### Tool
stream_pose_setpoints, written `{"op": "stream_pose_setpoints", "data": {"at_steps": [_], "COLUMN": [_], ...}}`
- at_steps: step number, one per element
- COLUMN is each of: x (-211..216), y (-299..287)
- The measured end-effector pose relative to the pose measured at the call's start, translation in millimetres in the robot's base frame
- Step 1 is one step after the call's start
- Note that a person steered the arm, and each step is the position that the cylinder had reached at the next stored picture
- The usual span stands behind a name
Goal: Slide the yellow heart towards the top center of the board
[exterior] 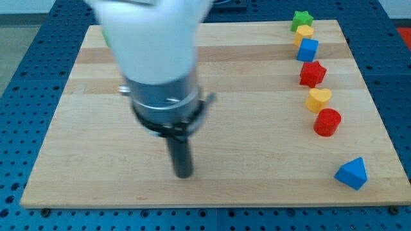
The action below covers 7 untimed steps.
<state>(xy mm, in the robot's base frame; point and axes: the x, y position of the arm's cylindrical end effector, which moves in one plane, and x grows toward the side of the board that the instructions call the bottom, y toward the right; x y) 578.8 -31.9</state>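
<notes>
The yellow heart (318, 99) lies near the board's right side, between a red star (313, 74) above it and a red cylinder (327, 122) just below it. My tip (183, 173) rests on the wooden board (96, 160) left of centre near the view's bottom, far to the left of the yellow heart and apart from every block. The arm's white body hides part of the board's upper left.
A column of blocks runs down the right side: a green star (300, 20), a yellow block (304, 32), a blue cube (307, 50). A blue triangular block (352, 173) lies at the lower right. Blue perforated table surrounds the board.
</notes>
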Motion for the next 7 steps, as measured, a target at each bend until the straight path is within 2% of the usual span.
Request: {"op": "stream_pose_setpoints", "data": {"at_steps": [1, 3, 5, 6, 7], "x": [-0.5, -20.5, -66.8, -97.3, -125.8], "y": [51.2, 231.4, 288.6, 288.6, 249.8]}}
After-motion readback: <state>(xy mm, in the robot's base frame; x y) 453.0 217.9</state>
